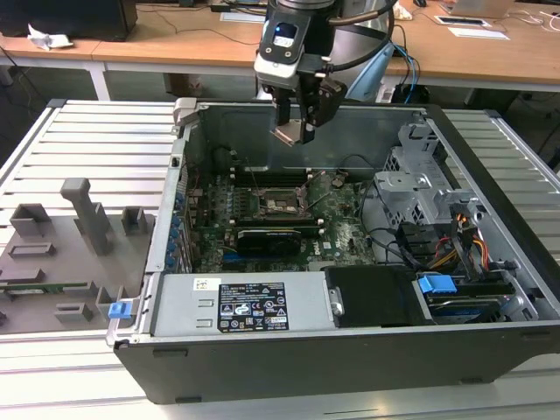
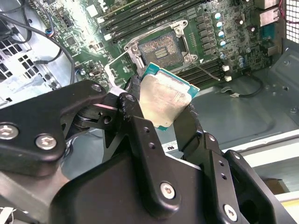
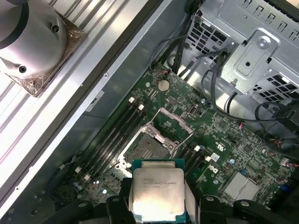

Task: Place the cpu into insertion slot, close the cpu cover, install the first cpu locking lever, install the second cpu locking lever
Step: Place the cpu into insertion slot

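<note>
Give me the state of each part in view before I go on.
gripper: shut on the cpu, above the case
cpu: held in the air, not seated
insertion slot: empty, uncovered
cpu cover: swung open, off the slot
computer case: side open, board exposed

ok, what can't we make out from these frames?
- cpu underside: faces away from the camera in both wrist views.
- cpu side edges: covered by the gripper that clamps it, in the second wrist view.
- slot contacts: too small in the exterior view.
- arm above the gripper: cut off by the top edge in the exterior view.
</note>
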Controlling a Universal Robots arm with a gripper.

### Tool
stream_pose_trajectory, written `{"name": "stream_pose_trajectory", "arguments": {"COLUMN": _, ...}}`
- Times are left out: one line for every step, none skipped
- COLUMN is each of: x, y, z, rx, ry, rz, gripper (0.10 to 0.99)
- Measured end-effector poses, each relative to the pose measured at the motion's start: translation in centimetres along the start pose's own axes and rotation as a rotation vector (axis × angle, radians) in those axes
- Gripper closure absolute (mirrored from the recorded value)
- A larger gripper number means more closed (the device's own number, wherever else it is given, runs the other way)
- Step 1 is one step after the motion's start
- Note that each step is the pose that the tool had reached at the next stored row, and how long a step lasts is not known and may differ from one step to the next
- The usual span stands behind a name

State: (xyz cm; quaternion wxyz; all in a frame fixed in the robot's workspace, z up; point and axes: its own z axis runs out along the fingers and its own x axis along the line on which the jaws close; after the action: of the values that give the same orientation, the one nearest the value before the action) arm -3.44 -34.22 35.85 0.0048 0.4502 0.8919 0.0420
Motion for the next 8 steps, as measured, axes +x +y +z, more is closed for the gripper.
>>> {"name": "stream_pose_trajectory", "arguments": {"x": 0.0, "y": 0.0, "z": 0.01, "rx": 0.0, "ry": -0.0002, "rz": 0.004, "gripper": 0.557}}
{"name": "stream_pose_trajectory", "arguments": {"x": 0.0, "y": 0.0, "z": 0.01, "rx": 0.0, "ry": -0.0004, "rz": 0.008, "gripper": 0.557}}
{"name": "stream_pose_trajectory", "arguments": {"x": 0.0, "y": 0.0, "z": 0.02, "rx": 0.0, "ry": -0.0007, "rz": 0.013, "gripper": 0.557}}
{"name": "stream_pose_trajectory", "arguments": {"x": 0.0, "y": 0.0, "z": 0.03, "rx": 0.0, "ry": -0.001, "rz": 0.019, "gripper": 0.557}}
{"name": "stream_pose_trajectory", "arguments": {"x": 0.0, "y": 0.0, "z": 0.03, "rx": 0.0, "ry": -0.0011, "rz": 0.022, "gripper": 0.557}}
{"name": "stream_pose_trajectory", "arguments": {"x": 0.0, "y": 0.0, "z": 0.04, "rx": 0.0, "ry": -0.0014, "rz": 0.027, "gripper": 0.557}}
{"name": "stream_pose_trajectory", "arguments": {"x": 0.0, "y": 0.0, "z": 0.04, "rx": 0.0, "ry": -0.0016, "rz": 0.031, "gripper": 0.557}}
{"name": "stream_pose_trajectory", "arguments": {"x": 0.0, "y": -0.01, "z": 0.05, "rx": 0.0, "ry": -0.0019, "rz": 0.036, "gripper": 0.557}}
